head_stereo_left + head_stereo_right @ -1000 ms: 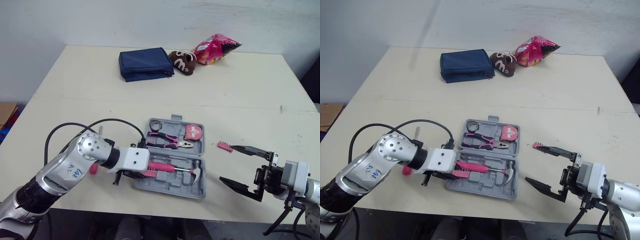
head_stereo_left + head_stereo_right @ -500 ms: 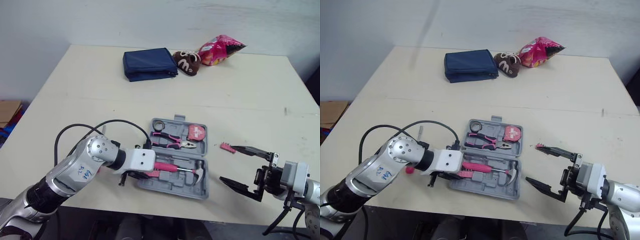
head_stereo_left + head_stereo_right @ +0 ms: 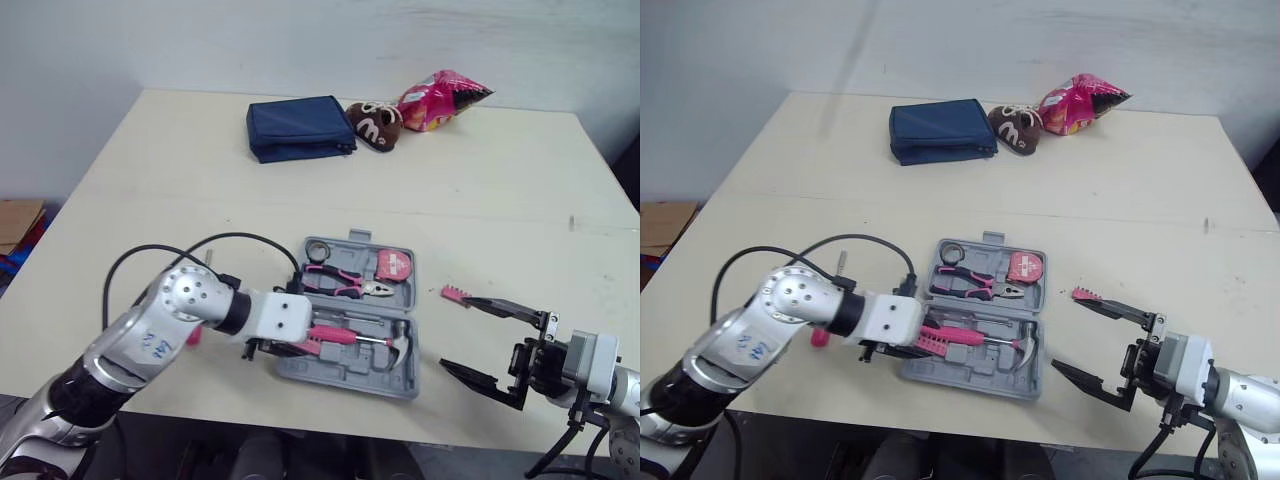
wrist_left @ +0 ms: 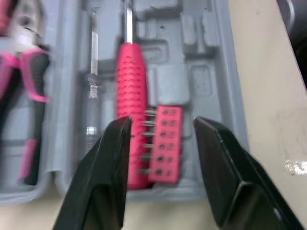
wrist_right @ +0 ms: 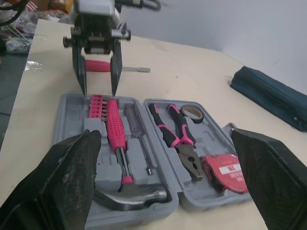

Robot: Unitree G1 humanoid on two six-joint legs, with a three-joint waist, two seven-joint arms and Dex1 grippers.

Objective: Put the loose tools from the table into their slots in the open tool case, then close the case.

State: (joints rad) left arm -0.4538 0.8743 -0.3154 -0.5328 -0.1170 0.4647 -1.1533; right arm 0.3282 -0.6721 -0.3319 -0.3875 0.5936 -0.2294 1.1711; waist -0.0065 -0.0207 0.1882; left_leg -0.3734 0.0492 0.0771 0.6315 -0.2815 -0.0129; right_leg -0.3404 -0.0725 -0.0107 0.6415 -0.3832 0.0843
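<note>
The grey tool case (image 3: 400, 378) lies open on the table's front half, holding pliers (image 3: 345, 285), a tape measure (image 3: 392, 265), a tape roll (image 3: 318, 248) and a pink-handled hammer (image 3: 350, 337). My left gripper (image 4: 163, 125) hovers open at the case's left end, its fingers (image 4: 105, 163) straddling a pink bit holder (image 4: 165, 153) that lies in the case beside the hammer handle (image 4: 132, 96). A pink screwdriver (image 5: 103, 66) lies on the table left of the case. My right gripper (image 3: 458, 333) is wide open right of the case, near a small pink tool (image 3: 455, 294) on the table.
A blue pouch (image 3: 298, 127), a brown plush toy (image 3: 375, 122) and a pink snack bag (image 3: 440, 95) sit at the table's far side. The case is close to the table's front edge (image 3: 330, 398).
The camera shifted slightly. My left gripper has stayed at the case's left end. My right gripper has stayed in place.
</note>
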